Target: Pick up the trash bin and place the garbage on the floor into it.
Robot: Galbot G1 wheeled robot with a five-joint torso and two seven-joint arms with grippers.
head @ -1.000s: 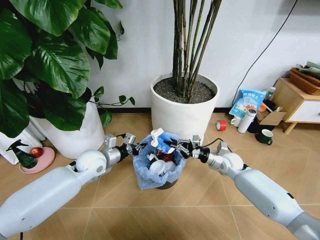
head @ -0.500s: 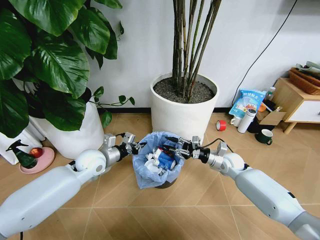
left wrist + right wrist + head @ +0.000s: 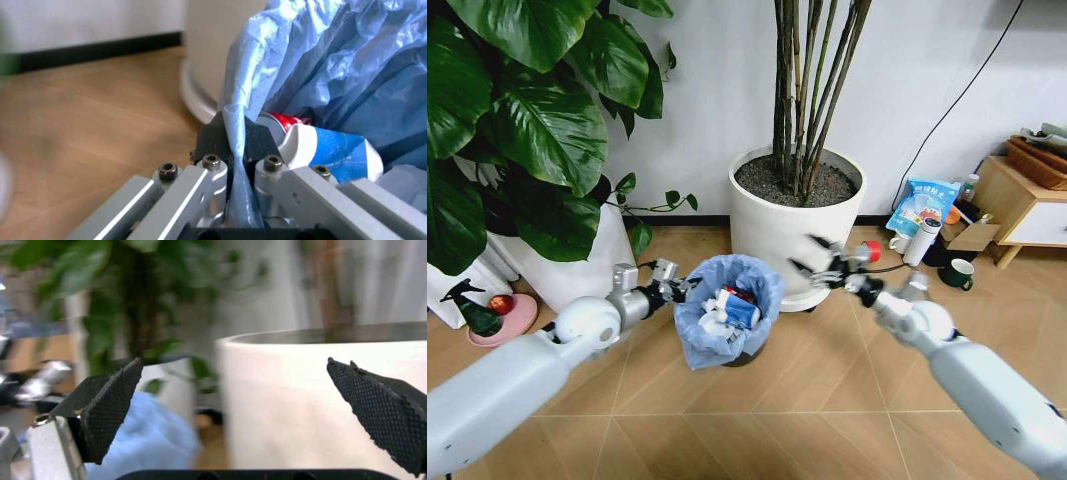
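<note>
Your left gripper (image 3: 230, 165) pinches only the bin's (image 3: 724, 318) thin bag beside the big white pot (image 3: 797, 215); it may tear. Your right gripper (image 3: 817, 258) is spread wide near that pot.

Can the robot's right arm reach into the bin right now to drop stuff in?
Probably yes. The right gripper is open and empty beside the trash bin, whose top gapes uncovered while the left gripper pinches its liner.

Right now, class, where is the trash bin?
In the head view, the trash bin stands on the floor left of centre, just in front of the large white plant pot, with the left gripper clamped on its blue liner's rim.
</note>
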